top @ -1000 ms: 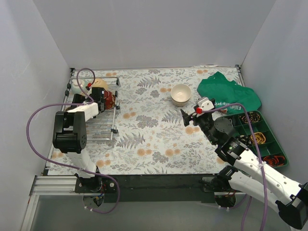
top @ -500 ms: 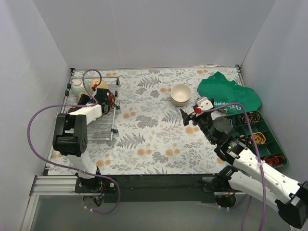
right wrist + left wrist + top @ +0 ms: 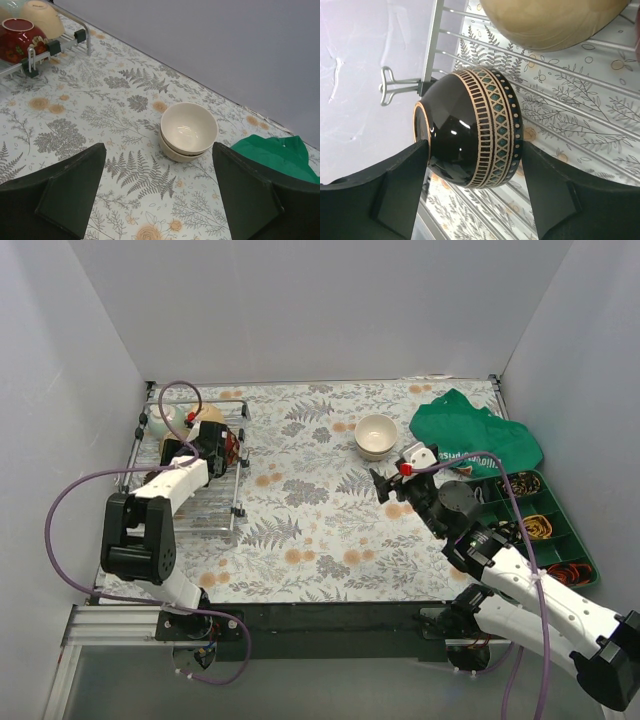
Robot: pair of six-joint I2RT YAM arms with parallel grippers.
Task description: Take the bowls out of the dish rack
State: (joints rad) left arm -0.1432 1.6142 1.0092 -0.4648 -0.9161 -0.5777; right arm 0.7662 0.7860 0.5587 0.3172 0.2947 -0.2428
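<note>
A dark brown-black bowl point(image 3: 470, 130) with a patterned band lies on its side over the wires of the dish rack point(image 3: 560, 75). My left gripper point(image 3: 475, 156) is shut on it, one finger on each side. In the top view the left gripper point(image 3: 200, 447) is over the dish rack point(image 3: 190, 502), beside a red bowl point(image 3: 229, 445), a tan bowl point(image 3: 209, 417) and a pale mint bowl point(image 3: 164, 419). Two cream bowls point(image 3: 376, 436) stand stacked on the table. My right gripper point(image 3: 386, 483) hangs open just in front of those cream bowls point(image 3: 188, 131), nothing between its fingers.
A crumpled green cloth point(image 3: 476, 436) lies at the back right, with a green compartment tray point(image 3: 590, 562) of small items in front of it. White walls close in the table on three sides. In the right wrist view the rack's corner point(image 3: 80, 36) holds the red bowl point(image 3: 19, 39).
My left gripper has shut on the dark bowl, and the left arm has shifted slightly over the rack. The right gripper has drifted a little to the left and stays open.
</note>
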